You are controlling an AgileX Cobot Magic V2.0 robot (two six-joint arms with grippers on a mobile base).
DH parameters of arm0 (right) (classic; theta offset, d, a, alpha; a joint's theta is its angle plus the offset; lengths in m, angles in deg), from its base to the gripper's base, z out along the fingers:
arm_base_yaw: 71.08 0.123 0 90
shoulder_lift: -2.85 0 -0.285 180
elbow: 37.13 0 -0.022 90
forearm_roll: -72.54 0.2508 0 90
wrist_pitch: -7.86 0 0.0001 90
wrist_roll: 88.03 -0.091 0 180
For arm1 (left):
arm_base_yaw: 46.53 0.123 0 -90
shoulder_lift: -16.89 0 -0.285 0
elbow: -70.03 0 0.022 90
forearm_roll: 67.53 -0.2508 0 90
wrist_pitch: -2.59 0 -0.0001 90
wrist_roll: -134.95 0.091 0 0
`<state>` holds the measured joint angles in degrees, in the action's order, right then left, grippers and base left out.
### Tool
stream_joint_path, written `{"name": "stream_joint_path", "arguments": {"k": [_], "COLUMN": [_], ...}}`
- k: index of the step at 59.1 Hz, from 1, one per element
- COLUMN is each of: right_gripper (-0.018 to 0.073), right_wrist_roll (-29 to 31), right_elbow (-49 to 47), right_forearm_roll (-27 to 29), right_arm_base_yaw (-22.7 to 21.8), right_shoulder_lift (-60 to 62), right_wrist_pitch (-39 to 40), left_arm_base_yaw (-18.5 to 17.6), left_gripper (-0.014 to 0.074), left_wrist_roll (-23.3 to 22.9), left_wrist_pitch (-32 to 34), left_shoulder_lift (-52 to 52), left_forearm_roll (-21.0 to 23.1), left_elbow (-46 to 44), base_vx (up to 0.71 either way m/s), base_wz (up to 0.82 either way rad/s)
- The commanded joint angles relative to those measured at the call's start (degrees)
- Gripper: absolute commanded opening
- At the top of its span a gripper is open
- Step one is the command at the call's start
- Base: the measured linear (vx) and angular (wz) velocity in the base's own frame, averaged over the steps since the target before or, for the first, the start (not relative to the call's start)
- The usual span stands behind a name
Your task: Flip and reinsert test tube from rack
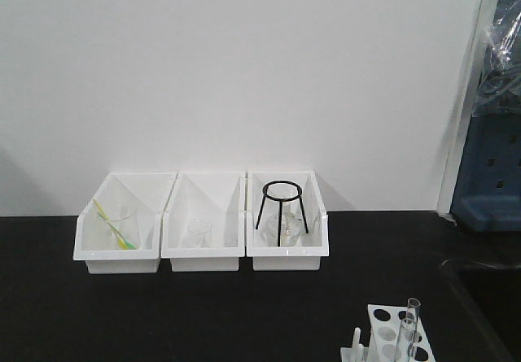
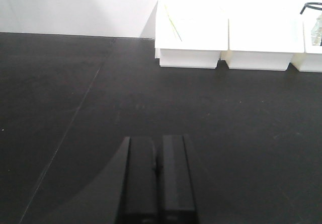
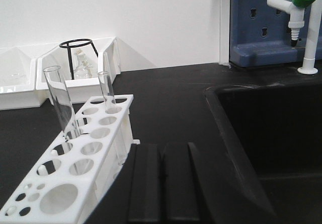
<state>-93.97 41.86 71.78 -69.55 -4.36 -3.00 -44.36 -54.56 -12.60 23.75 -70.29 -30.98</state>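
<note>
The white rack (image 1: 383,317) stands at the table's front right. A clear test tube (image 1: 409,325) stands upright in it. In the right wrist view the rack (image 3: 103,178) lies just left of my right gripper (image 3: 162,146), which is shut and empty, low beside the rack's near end. Two clear tubes stand in it there, a near one (image 3: 61,103) leaning slightly left and a farther one (image 3: 106,90). My left gripper (image 2: 159,139) is shut and empty over bare black table, far from the rack. Neither gripper shows in the front view.
Three white bins (image 1: 203,256) line the back wall. The left holds a beaker with a yellow-green stick, the middle a small beaker, the right a black ring tripod (image 1: 282,207) over glassware. A black sink (image 3: 261,133) drops off to the right, with a blue pegboard (image 3: 261,27) behind it.
</note>
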Motion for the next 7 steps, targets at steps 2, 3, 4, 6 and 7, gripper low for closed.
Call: {"name": "stream_joint_path", "arguments": {"k": [2, 3, 4, 6, 7], "right_gripper": [-0.0012, -0.0012, -0.0012, -0.0012, -0.0012], "right_wrist_roll": [0.41, 0.41, 0.41, 0.41, 0.41], "right_elbow": [0.04, 0.04, 0.04, 0.04, 0.04], "right_forearm_roll": [-0.10, -0.10, -0.10, -0.10, -0.10], "right_arm_base_yaw": [-0.30, -0.30, -0.30, -0.30, -0.30], "right_shoulder_lift": [0.69, 0.69, 0.69, 0.69, 0.69], "right_wrist_pitch": [5.07, 5.07, 5.07, 5.07, 5.07], "left_arm_base_yaw": [-0.20, -0.20, -0.20, -0.20, -0.20], "left_gripper": [-0.0006, -0.0006, -0.0006, -0.0006, -0.0006], "left_wrist_roll": [-0.02, -0.02, -0.02, -0.02, -0.02], "left_wrist_pitch": [4.87, 4.87, 4.87, 4.87, 4.87], "left_shoulder_lift": [-0.62, -0.62, -0.62, -0.62, -0.62], "left_forearm_roll": [0.26, 0.26, 0.26, 0.26, 0.26], "left_elbow": [0.12, 0.12, 0.12, 0.12, 0.12], "base_vx": [0.00, 0.00, 0.00, 0.00, 0.00], "base_wz": [0.00, 0.00, 0.00, 0.00, 0.00]}}
